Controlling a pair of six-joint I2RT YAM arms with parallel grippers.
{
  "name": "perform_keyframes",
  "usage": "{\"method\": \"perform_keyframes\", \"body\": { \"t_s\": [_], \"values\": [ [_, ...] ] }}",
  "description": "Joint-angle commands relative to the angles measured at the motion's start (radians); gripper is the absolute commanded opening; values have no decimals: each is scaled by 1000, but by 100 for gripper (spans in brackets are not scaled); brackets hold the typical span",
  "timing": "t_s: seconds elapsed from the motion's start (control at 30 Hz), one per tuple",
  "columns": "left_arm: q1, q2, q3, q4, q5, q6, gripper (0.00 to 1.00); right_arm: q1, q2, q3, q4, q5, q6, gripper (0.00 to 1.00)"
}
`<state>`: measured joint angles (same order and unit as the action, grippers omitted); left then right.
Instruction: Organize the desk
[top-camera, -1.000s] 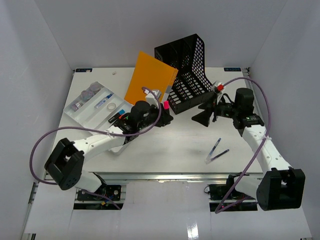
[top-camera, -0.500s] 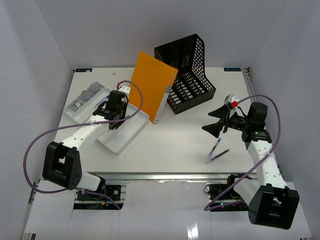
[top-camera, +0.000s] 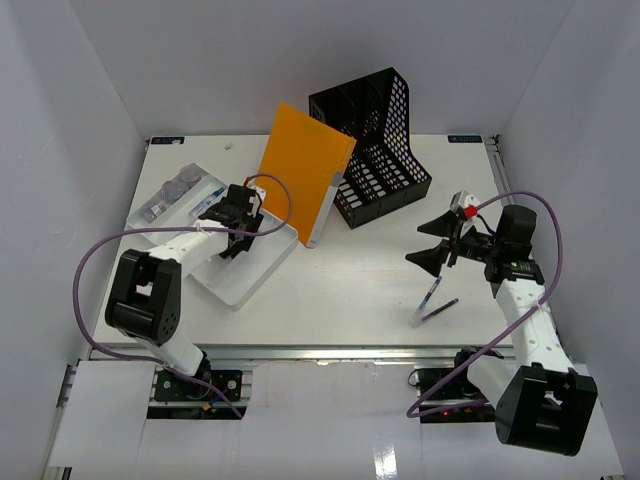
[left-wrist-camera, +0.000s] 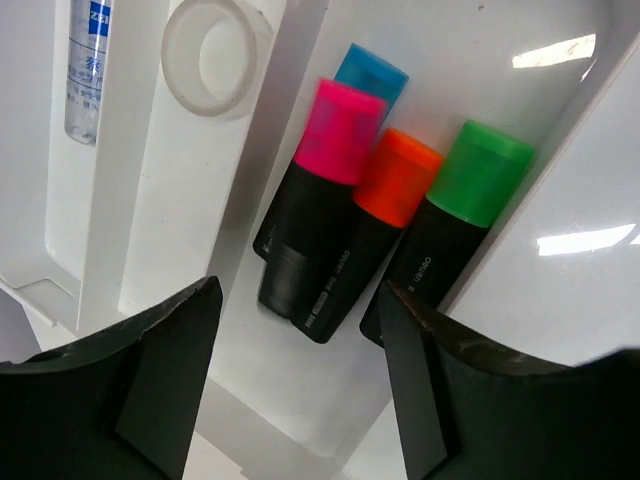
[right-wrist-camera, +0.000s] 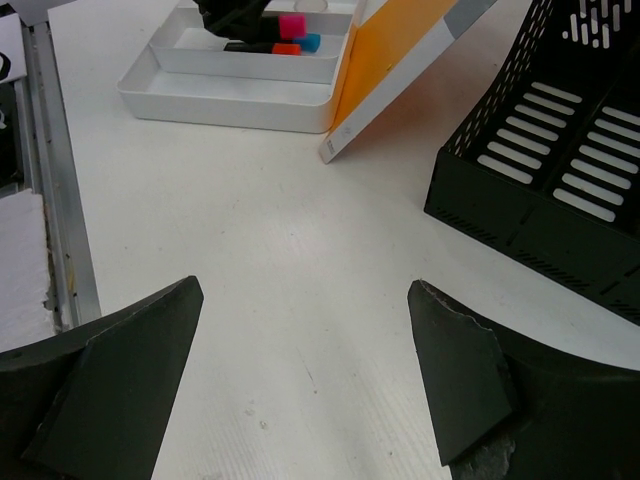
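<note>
Desk (top-camera: 350, 280): white top, filling the room's floor between both arms.
- Tray (top-camera: 235, 285), left side. One compartment holds four highlighters (left-wrist-camera: 340, 200), capped pink, blue, orange and green, lying side by side. A tape roll (left-wrist-camera: 178, 50) sits in the next slot.
- Left gripper (top-camera: 237, 222): above the tray, jaws apart, holding nothing.
- Folder (top-camera: 300, 170), orange, leaning on the black file holder (top-camera: 385, 150), far centre.
- Right gripper (top-camera: 435, 243): jaws spread wide over bare desk, nothing held.
- Possibly a pen (top-camera: 437, 308), near the right gripper.
</note>
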<state>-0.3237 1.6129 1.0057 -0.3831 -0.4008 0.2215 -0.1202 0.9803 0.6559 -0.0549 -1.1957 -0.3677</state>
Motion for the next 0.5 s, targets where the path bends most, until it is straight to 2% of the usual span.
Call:
{"method": "perform_keyframes", "body": {
  "t_s": [0.0,0.03,0.1,0.27,0.33,0.43,0.47],
  "values": [
    [4,-68,29,19,-2,-25,85,-6,29,22,-129,-81,-186,90],
    [3,-82,28,20,6,-37,94,-6,42,37,-199,-111,-295,90],
    [3,-118,24,19,36,-55,97,-4,60,71,-380,-127,-444,90],
    [3,-215,10,18,138,-118,98,1,140,126,-794,-85,-1077,90],
    [4,-271,-4,22,233,-171,98,2,181,153,-972,-40,-1308,90],
    [3,-400,-61,69,510,-259,98,6,303,271,-1256,94,-1586,90],
    [3,-433,-88,119,565,-268,98,12,320,291,-1257,123,-1585,90]
  ]
}}
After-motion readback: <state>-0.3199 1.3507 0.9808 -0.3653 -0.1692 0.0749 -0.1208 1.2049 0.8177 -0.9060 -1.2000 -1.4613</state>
